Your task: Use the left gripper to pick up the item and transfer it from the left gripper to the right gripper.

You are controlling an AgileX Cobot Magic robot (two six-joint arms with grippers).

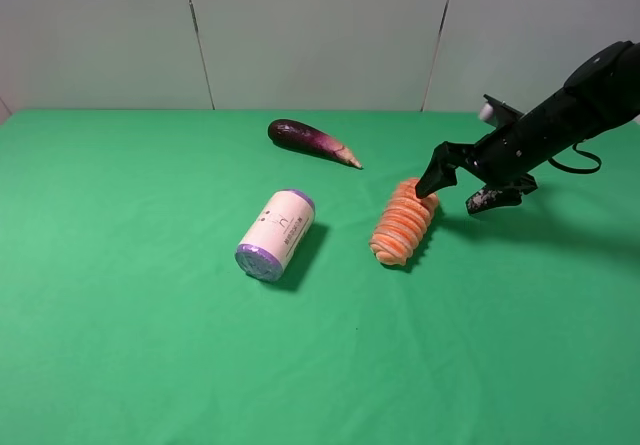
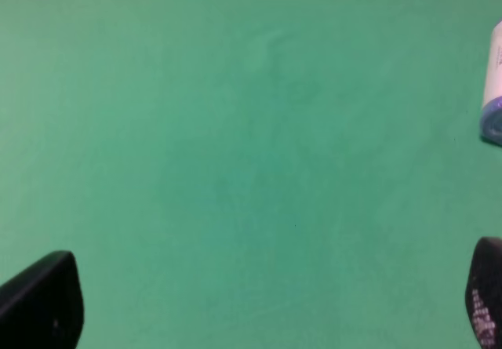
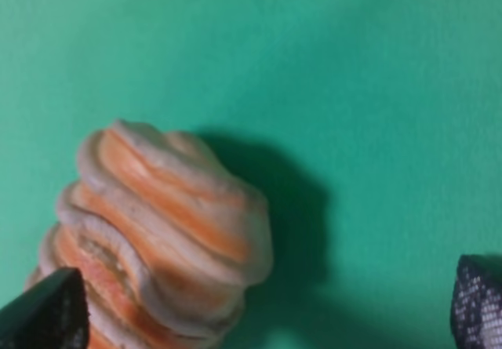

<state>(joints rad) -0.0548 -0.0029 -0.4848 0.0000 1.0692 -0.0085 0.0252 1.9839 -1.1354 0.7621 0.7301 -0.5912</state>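
The item, an orange roll with cream spiral ribs (image 1: 404,222), lies on the green table (image 1: 150,345) right of the middle. My right gripper (image 1: 457,195) is open and low at the roll's far end. One finger (image 1: 432,181) is at that end; I cannot tell if it touches. The right wrist view shows the roll's end (image 3: 165,231) close up, offset toward one finger of the open right gripper (image 3: 259,310). My left gripper (image 2: 263,302) is open and empty over bare green table; it is out of the exterior high view.
A white cylinder with purple ends (image 1: 276,233) lies left of the roll and shows at the edge of the left wrist view (image 2: 492,90). A dark purple eggplant (image 1: 310,140) lies farther back. A pale wall stands behind the table.
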